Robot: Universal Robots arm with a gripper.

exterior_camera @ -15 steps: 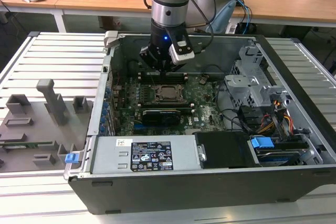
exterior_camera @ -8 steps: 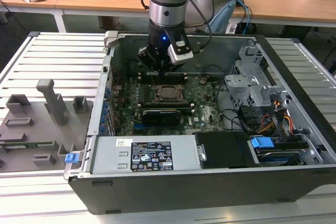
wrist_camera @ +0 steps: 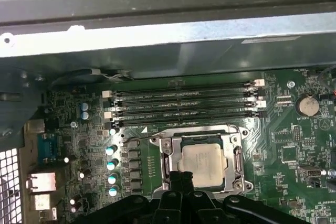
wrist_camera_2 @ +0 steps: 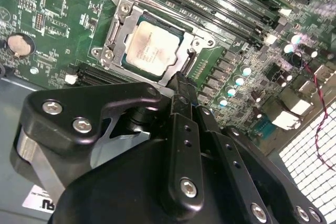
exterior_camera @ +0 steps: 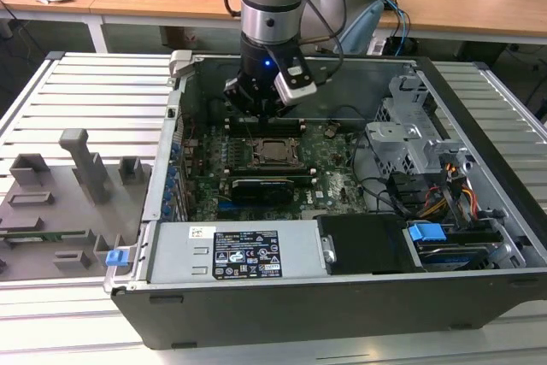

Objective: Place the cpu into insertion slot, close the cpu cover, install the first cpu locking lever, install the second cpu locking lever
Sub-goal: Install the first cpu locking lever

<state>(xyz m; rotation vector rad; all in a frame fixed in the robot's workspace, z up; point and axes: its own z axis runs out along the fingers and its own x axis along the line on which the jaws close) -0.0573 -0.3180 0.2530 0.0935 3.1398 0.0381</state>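
Fingers of the hand (wrist_camera_2: 182, 85) stood narrow, holding nothing, tips just beside the cpu cover (wrist_camera_2: 116, 35). Beyond them the cpu (wrist_camera_2: 149, 45) lay seated in its slot, the cover seemingly closed around it; whether both levers were locked I could not tell.
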